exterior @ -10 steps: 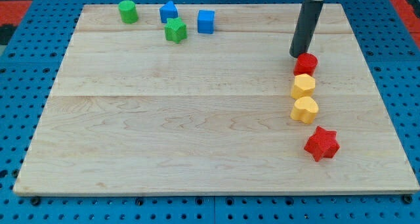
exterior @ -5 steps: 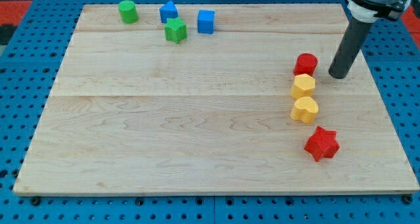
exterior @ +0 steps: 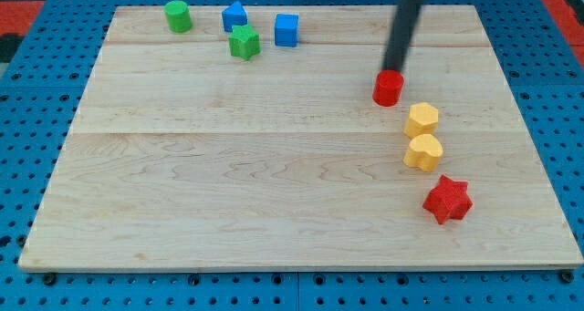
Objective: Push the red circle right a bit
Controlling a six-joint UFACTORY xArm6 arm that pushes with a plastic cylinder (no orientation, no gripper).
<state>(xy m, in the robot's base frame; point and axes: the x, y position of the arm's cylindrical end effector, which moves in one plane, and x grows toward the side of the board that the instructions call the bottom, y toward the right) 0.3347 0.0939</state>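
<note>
Contact looks made: my tip (exterior: 395,69) sits just above the red circle (exterior: 388,88), poorly placed for pushing right; no pincer exists.

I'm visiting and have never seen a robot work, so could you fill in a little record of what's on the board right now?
surface: wooden board
my tip: at the red circle's top edge, seemingly touching
red circle: up-left of the yellow blocks
yellow blocks: upper yellow block, yellow heart below it
red star: lowest, view's right
top-left group: green cylinder, blue block, green block, blue cube
</note>
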